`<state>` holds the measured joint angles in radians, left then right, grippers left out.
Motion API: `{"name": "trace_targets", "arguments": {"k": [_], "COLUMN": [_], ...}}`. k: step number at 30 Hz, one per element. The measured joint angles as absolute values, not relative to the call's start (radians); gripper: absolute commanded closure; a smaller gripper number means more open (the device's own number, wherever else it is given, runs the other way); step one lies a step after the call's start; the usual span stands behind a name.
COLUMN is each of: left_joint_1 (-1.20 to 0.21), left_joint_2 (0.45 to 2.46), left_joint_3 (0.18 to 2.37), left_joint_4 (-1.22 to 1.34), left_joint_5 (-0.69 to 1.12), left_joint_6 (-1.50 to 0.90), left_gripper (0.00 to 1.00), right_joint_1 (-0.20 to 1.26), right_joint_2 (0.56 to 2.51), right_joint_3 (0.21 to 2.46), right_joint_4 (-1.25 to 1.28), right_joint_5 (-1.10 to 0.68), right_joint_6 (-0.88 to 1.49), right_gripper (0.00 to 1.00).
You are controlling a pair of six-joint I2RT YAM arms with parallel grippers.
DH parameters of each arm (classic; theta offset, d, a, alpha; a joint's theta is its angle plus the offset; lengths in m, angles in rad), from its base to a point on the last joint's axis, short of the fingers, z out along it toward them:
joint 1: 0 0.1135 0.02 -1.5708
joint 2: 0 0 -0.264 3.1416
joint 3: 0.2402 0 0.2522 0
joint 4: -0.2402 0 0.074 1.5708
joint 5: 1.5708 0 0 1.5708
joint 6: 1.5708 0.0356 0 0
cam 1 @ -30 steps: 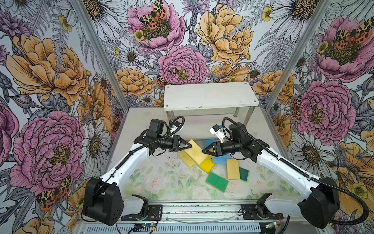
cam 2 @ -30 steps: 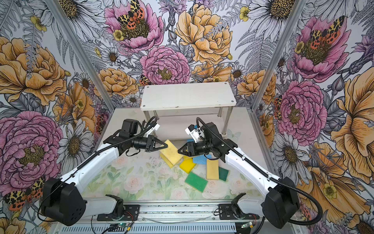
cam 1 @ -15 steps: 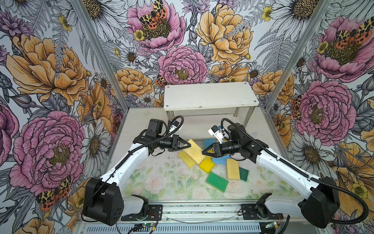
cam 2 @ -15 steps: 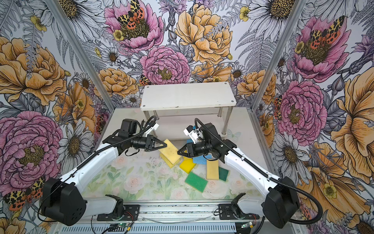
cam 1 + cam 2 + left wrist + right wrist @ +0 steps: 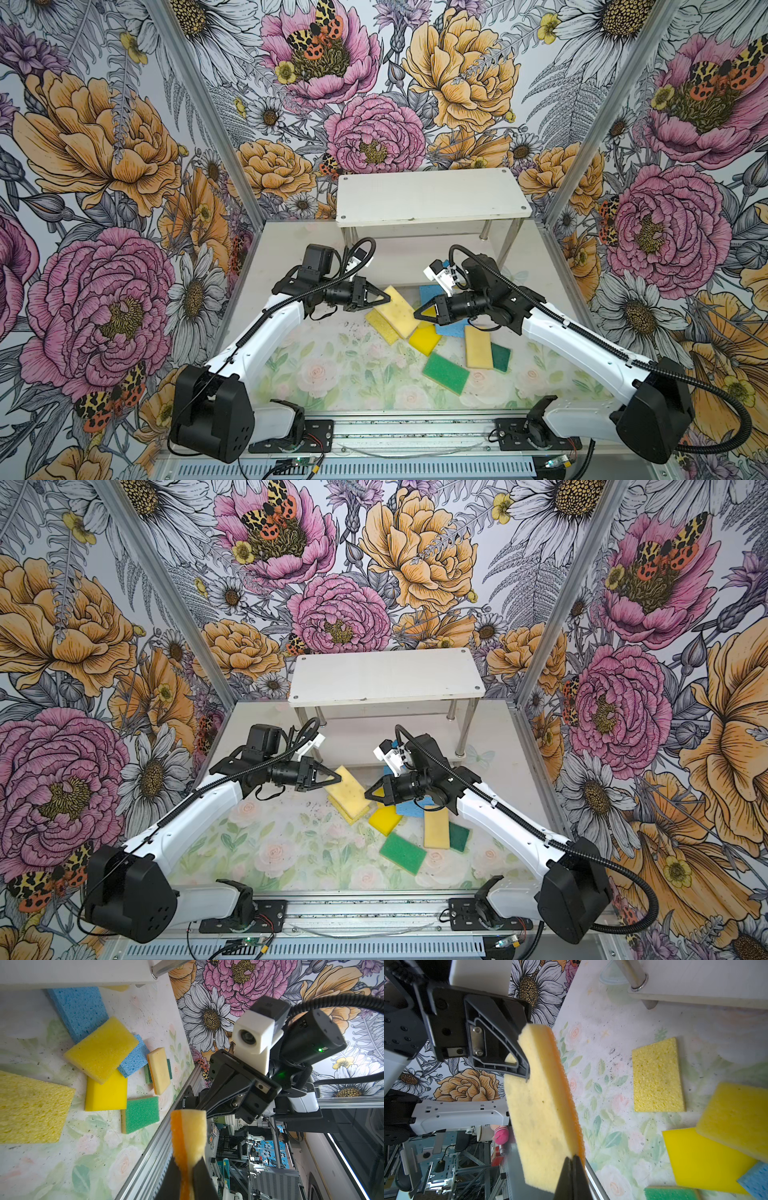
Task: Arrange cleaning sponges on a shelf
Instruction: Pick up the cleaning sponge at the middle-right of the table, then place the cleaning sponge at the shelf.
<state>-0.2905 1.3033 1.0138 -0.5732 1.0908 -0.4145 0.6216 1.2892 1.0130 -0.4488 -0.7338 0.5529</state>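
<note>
Closure of the right gripper (image 5: 417, 311) is completed since the earlier frame: its jaws are pressed together at one end of the orange-backed sponge (image 5: 400, 308), which is pinched at the other end by the left gripper (image 5: 385, 297). A second grip cannot be confirmed. Below both grippers the remaining sponges (image 5: 445, 368) are scattered; beyond them the shelf (image 5: 432, 195) is seen bare on top. A handover is judged underway.
</note>
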Motion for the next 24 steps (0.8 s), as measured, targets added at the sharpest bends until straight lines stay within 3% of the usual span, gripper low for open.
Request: {"name": "trace_targets", "arguments": {"k": [2,8,13,24], "left_joint_1": [-0.283,-0.220,-0.100,0.057], "left_joint_2": [1.302,1.259,1.119,0.687], "left_joint_3": [1.014,1.008,0.954,0.702], "left_joint_4": [-0.572,-0.572,-0.564,-0.552], "left_joint_5": [1.090,1.079,0.970,0.640], "left_joint_6": [-0.411,-0.424,-0.464,-0.614], "left_gripper": [0.53,0.23,0.15,0.10], "right_joint_1": [0.632,0.667,0.669,0.669], "right_joint_2": [1.290,1.291,1.291,1.505], "right_joint_3": [1.013,1.009,0.943,0.946], "right_joint_4": [-0.445,-0.432,-0.332,-0.099], "right_joint_5": [-0.719,-0.627,-0.469,-0.177], "right_joint_6": [0.560,0.623,0.772,1.018], "right_gripper": [1.00,1.00,1.00,1.00]}}
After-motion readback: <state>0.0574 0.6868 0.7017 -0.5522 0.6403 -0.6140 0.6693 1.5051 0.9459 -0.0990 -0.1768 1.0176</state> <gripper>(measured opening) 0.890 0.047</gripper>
